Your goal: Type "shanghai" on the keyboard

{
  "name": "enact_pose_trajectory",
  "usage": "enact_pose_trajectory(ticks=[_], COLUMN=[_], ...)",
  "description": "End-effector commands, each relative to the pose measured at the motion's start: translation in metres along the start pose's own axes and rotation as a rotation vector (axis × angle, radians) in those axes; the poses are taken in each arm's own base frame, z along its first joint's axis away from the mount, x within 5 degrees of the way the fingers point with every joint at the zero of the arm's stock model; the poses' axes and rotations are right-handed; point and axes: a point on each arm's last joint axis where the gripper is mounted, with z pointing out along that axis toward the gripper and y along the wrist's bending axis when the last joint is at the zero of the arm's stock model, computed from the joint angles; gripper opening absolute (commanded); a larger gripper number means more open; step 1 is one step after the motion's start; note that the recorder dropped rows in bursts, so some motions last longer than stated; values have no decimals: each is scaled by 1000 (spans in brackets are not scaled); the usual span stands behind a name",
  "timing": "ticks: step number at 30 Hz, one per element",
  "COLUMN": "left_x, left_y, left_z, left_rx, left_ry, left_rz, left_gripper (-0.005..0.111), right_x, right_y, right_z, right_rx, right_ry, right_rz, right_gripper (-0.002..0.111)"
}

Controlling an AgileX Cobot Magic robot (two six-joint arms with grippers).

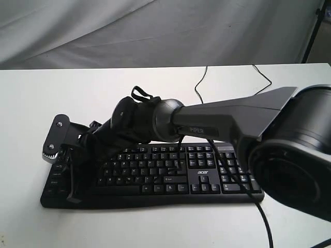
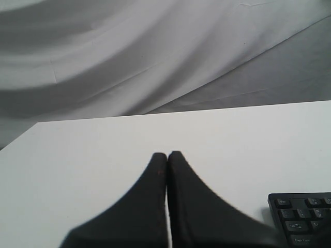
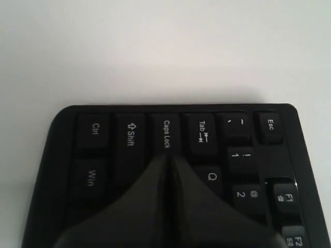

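The wide black keyboard [image 1: 207, 175] lies on the white table, its acer logo to the right of the main keys. My right arm reaches across it to its left end. In the right wrist view my right gripper [image 3: 168, 156] is shut and empty. Its tips sit low at the edge of the Caps Lock key [image 3: 166, 133], beside Q [image 3: 211, 176], and hide the key beneath them. My left gripper [image 2: 166, 153] is shut too, empty, over bare table, with a corner of the keyboard [image 2: 302, 219] beside it.
The keyboard's thin black cable [image 1: 199, 82] runs back over the white table [image 1: 289, 227] toward a grey cloth backdrop [image 1: 155, 31]. The right arm's large dark body [image 1: 295, 155] is to the right of the keyboard. A black stand leg [image 1: 313, 31] rises at the far right.
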Motion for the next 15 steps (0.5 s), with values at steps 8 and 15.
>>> enact_pose_trajectory(ticks=[8,15], left_x=[2,2], left_y=[0,0], left_z=[1,1], left_rx=[5,5], left_ry=[5,5], left_rz=[-3,-3], left_gripper=[1,1], right_x=[-18,-10], right_y=[-2,-8], right_z=[-19,-25], right_rx=[21,4], right_ry=[-33,29], right_rz=[-41,-40], right_gripper=[0,0])
